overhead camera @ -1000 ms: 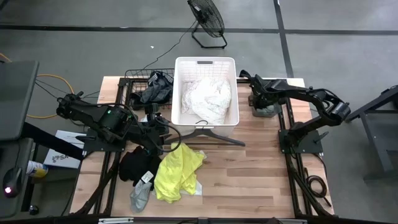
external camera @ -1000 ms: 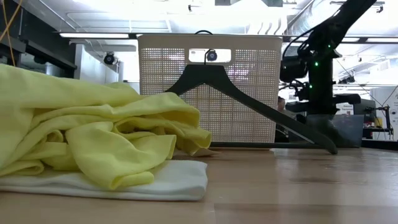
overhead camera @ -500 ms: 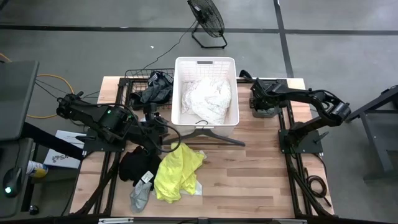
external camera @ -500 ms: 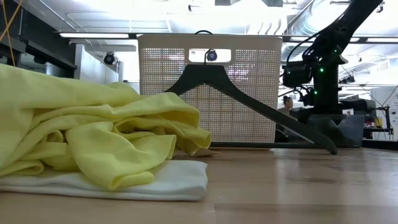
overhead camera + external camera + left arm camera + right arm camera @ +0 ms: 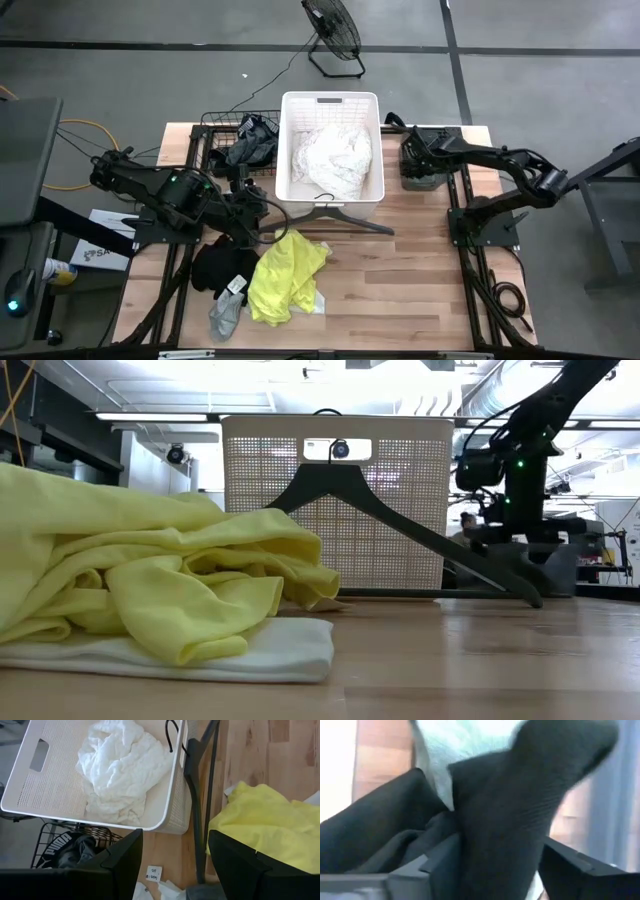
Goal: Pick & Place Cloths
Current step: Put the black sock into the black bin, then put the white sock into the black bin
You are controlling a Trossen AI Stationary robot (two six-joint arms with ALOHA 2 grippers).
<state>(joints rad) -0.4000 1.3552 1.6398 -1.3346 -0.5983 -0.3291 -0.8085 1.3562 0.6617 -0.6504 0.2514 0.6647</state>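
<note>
Low view, nearest the lens: neon yellow cloth [image 5: 150, 585] is lying bunched over a folded white cloth [image 5: 270, 650] at the table's front; beside them in the high view, a black cloth [image 5: 218, 268] and small grey one [image 5: 225, 318] are waiting too; behind, the dark grey hanger [image 5: 400, 520] is leaning vs the white slatted basket [image 5: 335, 500], w/ the large white lacy cloth [image 5: 330, 158] sitting inside; more black cloth [image 5: 250, 145] is lying in the wire rack [image 5: 215, 125] left of the basket.

Left gripper [image 5: 262, 205] is hovering just left of the basket's front corner, fingers [image 5: 122, 862] standing apart, nothing betw. them.

Right gripper [image 5: 412, 158] is at the far right of the table, down over a dark cloth pile [image 5: 428, 172]; wrist view is showing the fingers [image 5: 437, 865] spread w/ black fabric [image 5: 520, 805] bulging betw. them, a pale cloth [image 5: 460, 740] beyond; can't tell if it's gripping or letting go.

Judging: right arm is at the grasp/release stage on that pile; next move depends on which it is.
</note>
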